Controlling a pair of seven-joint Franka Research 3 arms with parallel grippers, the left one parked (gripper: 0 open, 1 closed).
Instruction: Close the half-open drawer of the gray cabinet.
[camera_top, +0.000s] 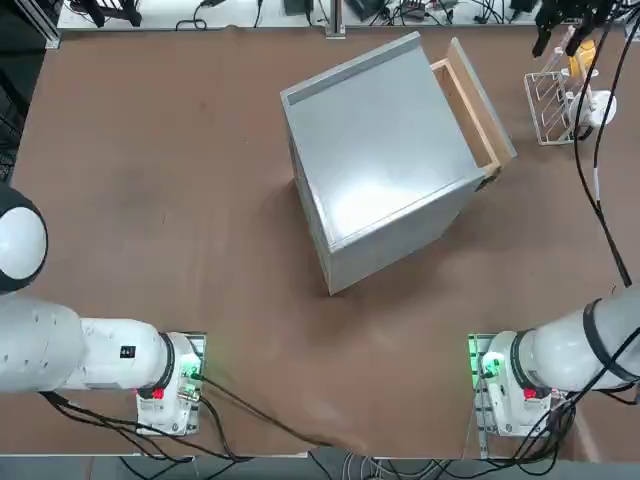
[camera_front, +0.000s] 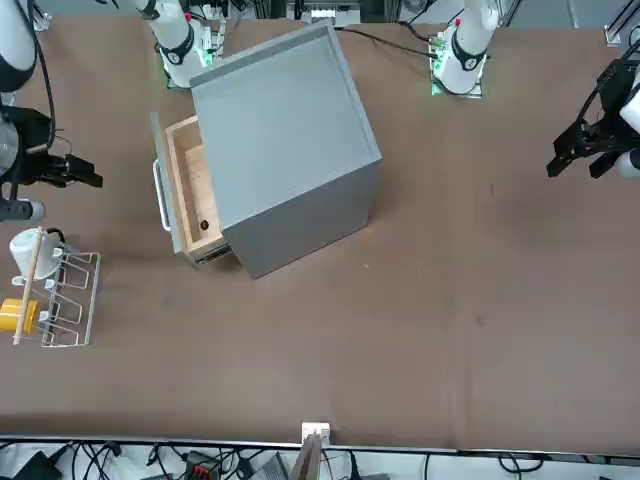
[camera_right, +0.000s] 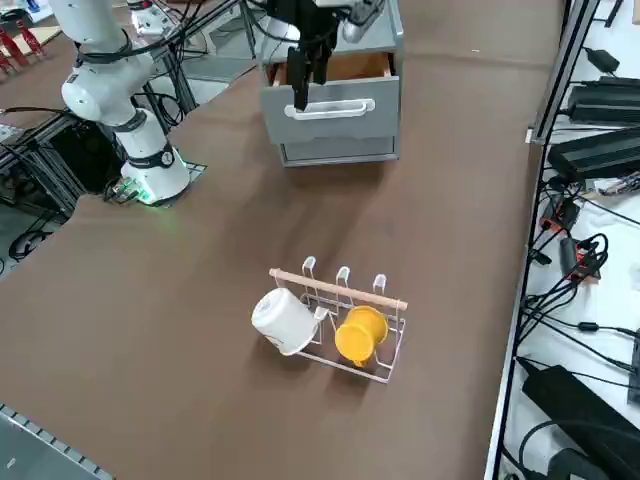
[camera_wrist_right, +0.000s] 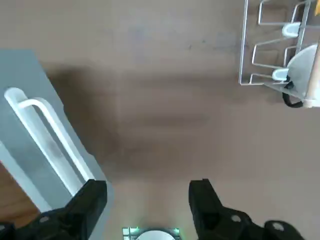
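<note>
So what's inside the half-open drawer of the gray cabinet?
The drawer shows bare wood and a small dark round spot on its floor; nothing lies in that part. Whatever sits further back is hidden under the cabinet's top.

Looking straight down from overhead, set back; facing the robot from across the bench (camera_front: 450, 330); peering diagonally from its right; closest, at the wrist. Sharing the gray cabinet (camera_front: 290, 150) overhead and across.

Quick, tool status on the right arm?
Right tool: open, fingers wide apart, nothing between them, hovering near the white handle of the half-open drawer.
</note>
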